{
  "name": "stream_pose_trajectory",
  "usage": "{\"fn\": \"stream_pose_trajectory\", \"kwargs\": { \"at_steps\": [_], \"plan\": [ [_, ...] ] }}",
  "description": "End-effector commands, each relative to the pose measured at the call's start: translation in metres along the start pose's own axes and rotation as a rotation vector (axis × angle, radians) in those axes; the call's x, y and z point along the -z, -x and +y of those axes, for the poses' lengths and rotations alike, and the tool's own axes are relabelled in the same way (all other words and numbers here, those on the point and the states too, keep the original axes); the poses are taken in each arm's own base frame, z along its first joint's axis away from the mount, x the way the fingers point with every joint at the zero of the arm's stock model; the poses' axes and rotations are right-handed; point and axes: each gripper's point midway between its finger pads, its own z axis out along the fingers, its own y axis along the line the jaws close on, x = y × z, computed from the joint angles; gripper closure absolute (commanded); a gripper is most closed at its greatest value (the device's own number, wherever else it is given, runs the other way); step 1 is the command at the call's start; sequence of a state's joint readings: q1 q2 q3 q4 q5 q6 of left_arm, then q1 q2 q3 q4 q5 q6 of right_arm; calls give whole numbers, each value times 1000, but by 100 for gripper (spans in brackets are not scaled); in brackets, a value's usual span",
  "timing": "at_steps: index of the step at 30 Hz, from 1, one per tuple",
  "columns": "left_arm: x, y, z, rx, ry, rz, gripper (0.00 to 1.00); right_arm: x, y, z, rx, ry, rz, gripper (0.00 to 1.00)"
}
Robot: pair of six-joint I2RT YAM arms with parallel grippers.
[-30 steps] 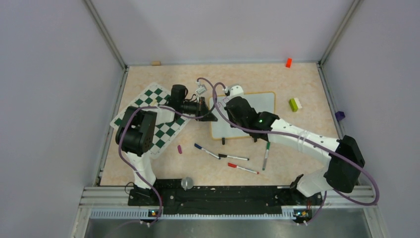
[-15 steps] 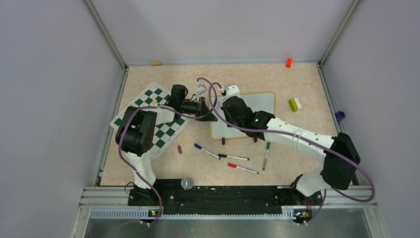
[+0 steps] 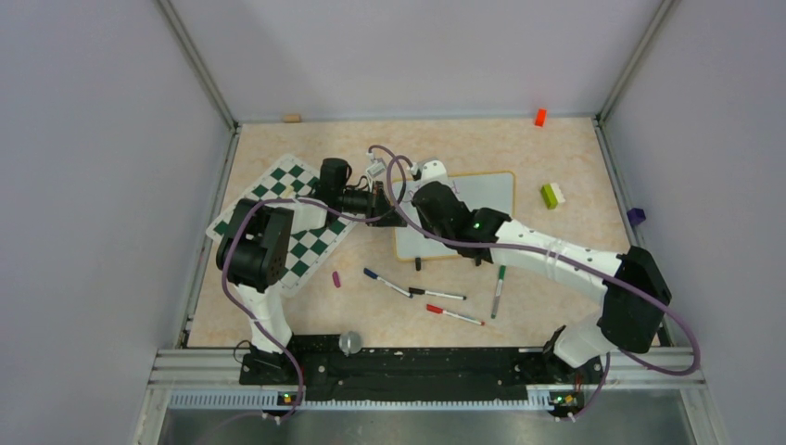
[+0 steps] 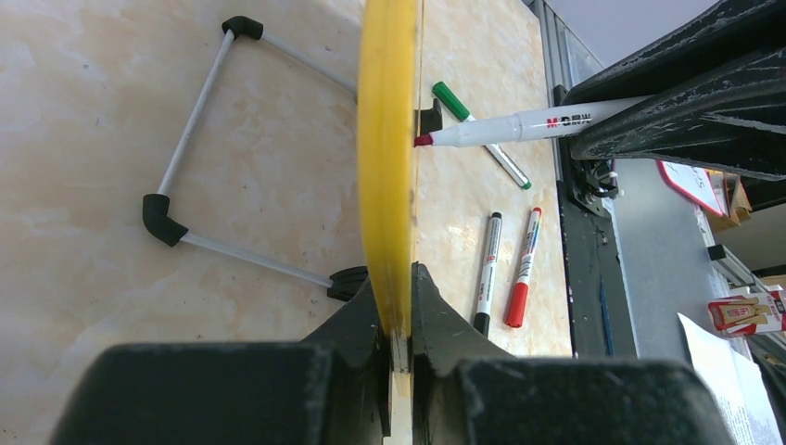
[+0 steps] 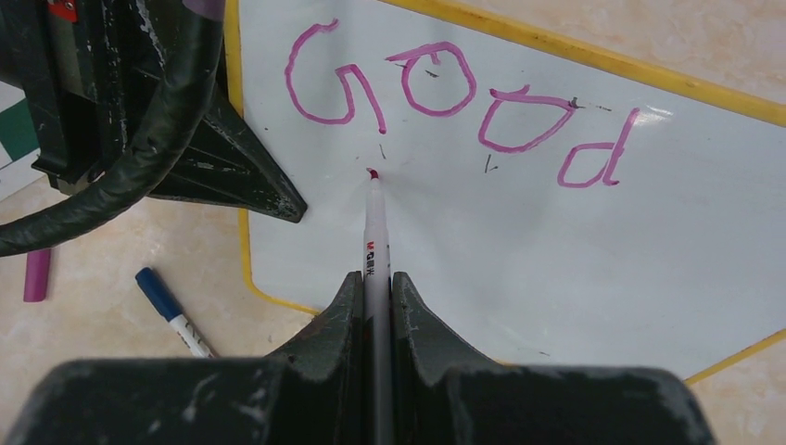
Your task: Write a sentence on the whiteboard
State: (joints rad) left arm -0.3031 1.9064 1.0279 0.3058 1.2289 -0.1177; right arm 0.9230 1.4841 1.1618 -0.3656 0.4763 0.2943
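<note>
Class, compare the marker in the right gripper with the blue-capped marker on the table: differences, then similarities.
The held marker is uncapped, its tip at the whiteboard; the blue-capped marker has its cap on. The held marker is clamped in the right gripper; the blue-capped marker lies loose on the table. Both have white barrels.

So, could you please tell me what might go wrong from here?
1. The left tool grips the board by one edge only. The push of the marker in the right tool could pivot or slip the board, skewing the strokes.
2. The marker's tip sits close under Good, so a tall letter might run into that word.
</note>
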Motion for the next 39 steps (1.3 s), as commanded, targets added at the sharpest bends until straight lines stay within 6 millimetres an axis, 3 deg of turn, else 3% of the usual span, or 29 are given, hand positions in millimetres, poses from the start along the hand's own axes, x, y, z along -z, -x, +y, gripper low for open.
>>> {"fn": "stream_pose_trajectory", "kwargs": {
  "at_steps": [1,10,22,39],
  "plan": [
    [-5,-7,1,-32,14,22,100,2,13,-13,-7,-91,-26,100],
    [-5,-6,1,-35,14,21,100,8,14,-17,-14,-104,-29,100],
    [-5,-7,1,-35,14,22,100,26,44,-6,-49,-8,-103,100],
    [-5,-7,1,-33,12,22,100,15,46,-8,-20,-54,-94,100]
  ]
}}
